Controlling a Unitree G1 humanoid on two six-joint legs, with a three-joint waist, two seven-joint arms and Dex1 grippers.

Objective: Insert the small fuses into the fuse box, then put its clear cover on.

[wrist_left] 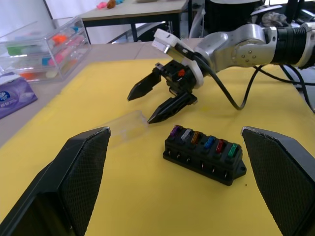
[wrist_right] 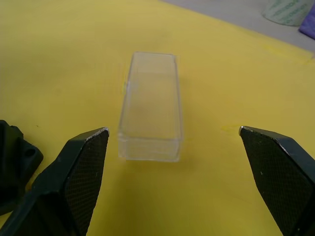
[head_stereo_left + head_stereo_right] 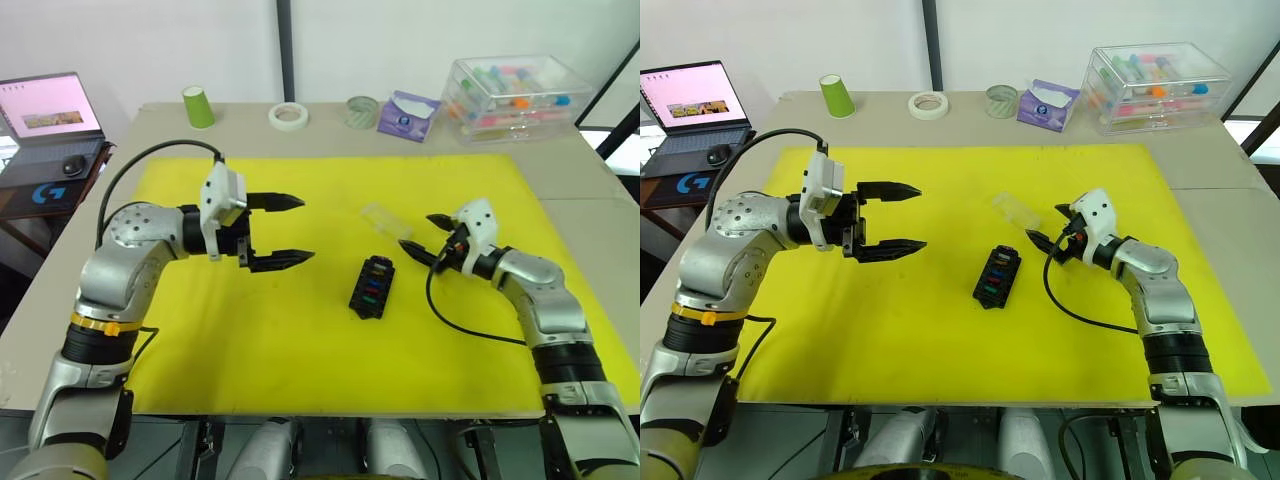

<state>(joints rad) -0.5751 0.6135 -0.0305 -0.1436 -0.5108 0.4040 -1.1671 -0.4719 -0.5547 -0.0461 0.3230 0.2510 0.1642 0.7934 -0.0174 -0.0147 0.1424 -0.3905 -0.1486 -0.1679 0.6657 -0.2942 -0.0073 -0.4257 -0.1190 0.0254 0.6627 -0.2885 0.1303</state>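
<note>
**Fuses seated, cover yet to go on**

Left to right across the yellow mat on the desk: the left pincer hangs above the mat w/ both fingers spread wide apart, nothing between them, touching nothing. Near mid-mat lies the fuse box, a black block w/ a row of small fuses already standing in its slots; six colours show in the left wrist view, purple through green. No loose fuses visible on the mat, so the inserting step looks done. Just beyond the box, toward the desk's far side, the clear cover lies flat on the mat, apart from the box and not yet fitted; that's the job left. At right, the right pincer points at the cover from close by, fingers parted wide, either side of it in its own wrist view, empty, no contact seen. Next likely: close on the cover, carry it onto the box.
</note>
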